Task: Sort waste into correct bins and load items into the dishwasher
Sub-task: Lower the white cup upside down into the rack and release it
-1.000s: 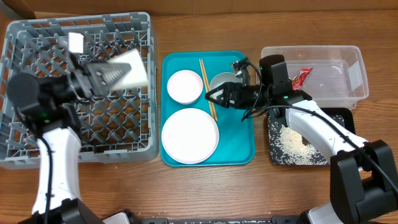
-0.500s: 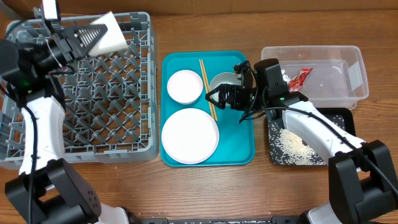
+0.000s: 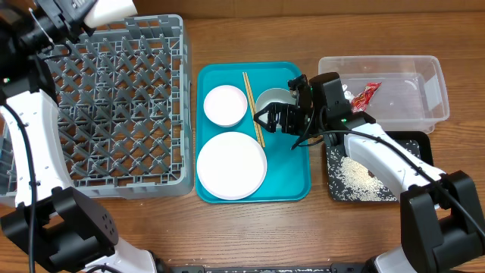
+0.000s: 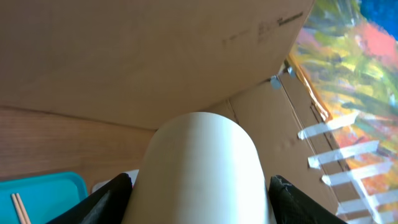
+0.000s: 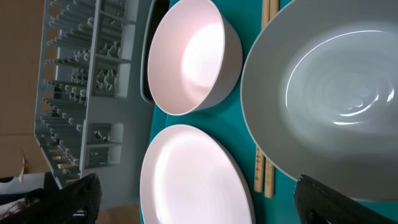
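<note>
R gripper (image 5: pixel 196 194) jaws spread wide, dark fingertips (image 5: pixel 74 196) at both bottom corners. Pale grey bowl (image 5: pixel 336 106) fills the right side; pink-white bowl (image 5: pixel 189 56) top centre, white plate (image 5: pixel 186 168) below it. Chopsticks (image 5: pixel 264 174) lie btwn plate & grey bowl, all on teal tray (image 5: pixel 219 119); grey dish rack (image 5: pixel 81 81) at left.

Eleven o'clock overhead: the white cup (image 3: pixel 114 7) runs off the top edge, part of it lost. Left wrist now: the left claw (image 4: pixel 199 208) gives us just dark stubs at seven and five, and the cup is clipped at six. Right wrist: the grey bowl (image 5: pixel 329 93) spills past three o'clock, covering the middle of the chopsticks (image 5: pixel 262 171); the plate (image 5: pixel 193 177) is clipped at six.
</note>
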Available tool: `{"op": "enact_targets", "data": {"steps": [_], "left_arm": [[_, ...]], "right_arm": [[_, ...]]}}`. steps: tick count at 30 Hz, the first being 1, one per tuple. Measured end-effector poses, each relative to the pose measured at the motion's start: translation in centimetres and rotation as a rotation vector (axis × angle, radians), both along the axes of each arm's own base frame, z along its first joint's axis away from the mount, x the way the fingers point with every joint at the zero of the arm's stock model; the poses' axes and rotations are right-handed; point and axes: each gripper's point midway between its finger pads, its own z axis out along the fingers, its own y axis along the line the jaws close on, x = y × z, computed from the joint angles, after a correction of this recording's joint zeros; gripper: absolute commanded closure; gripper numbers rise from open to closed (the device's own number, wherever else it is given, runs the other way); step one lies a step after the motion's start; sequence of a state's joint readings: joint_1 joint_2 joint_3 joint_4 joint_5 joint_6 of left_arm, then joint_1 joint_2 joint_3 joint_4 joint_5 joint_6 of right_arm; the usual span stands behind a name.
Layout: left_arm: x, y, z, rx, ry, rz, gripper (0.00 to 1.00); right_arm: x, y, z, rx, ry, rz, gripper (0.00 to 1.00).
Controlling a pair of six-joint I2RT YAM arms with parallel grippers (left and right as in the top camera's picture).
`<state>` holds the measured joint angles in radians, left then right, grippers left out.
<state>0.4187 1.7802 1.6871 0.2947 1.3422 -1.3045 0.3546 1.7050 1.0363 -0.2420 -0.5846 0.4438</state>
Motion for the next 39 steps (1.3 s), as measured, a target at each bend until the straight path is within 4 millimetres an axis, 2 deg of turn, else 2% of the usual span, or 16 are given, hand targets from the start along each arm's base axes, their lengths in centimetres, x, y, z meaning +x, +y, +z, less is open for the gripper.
{"op": "enact_targets", "data": {"steps": [4, 8, 10, 13, 18, 24, 29, 31, 34, 39], "left_arm": [[1.0, 0.8, 0.3, -0.023, 0.06, 0.066, 0.51], [1.8, 1.6, -0.5, -0.027, 0.14, 0.147, 0.51], [1.9, 2.0, -1.5, -0.016, 0.192, 0.186, 0.51], [1.9, 2.5, -4.2, 0.033, 0.315, 0.269, 0.51], [1.0, 2.3, -8.0, 0.249, 0.437, 0.368, 0.5], [-2.1, 0.1, -11.4, 0.566, 0.545, 0.349, 0.48], [-7.8, -1.3, -16.4, 0.858, 0.775, 0.245, 0.49], [-9.8, -1.5, -17.8, 0.958, 0.846, 0.208, 0.51], [-12.4, -1.8, -20.2, 1.047, 0.959, 0.134, 0.54], [-14.4, -1.8, -24.5, 1.114, 1.073, 0.056, 0.58]], "right_arm": [[0.0, -0.2, -0.2, -0.01, 0.004, -0.007, 0.0], [0.0, -0.2, -0.3, -0.014, 0.009, -0.01, 0.0], [0.0, -0.3, -0.3, -0.015, 0.007, -0.01, 0.0], [0.0, -0.3, -0.3, -0.016, 0.008, -0.012, 0.0], [0.0, -0.3, -0.4, -0.021, 0.007, -0.015, 0.0], [0.0, -0.4, -0.4, -0.023, 0.008, -0.016, 0.0], [-0.1, -0.4, -0.5, -0.026, 0.018, -0.016, 0.0], [-0.2, -0.5, -0.6, -0.029, 0.023, -0.016, 0.0], [-0.3, -0.5, -0.6, -0.029, 0.025, -0.016, 0.0], [-0.3, -0.5, -0.7, -0.031, 0.029, -0.016, 0.0]]}}
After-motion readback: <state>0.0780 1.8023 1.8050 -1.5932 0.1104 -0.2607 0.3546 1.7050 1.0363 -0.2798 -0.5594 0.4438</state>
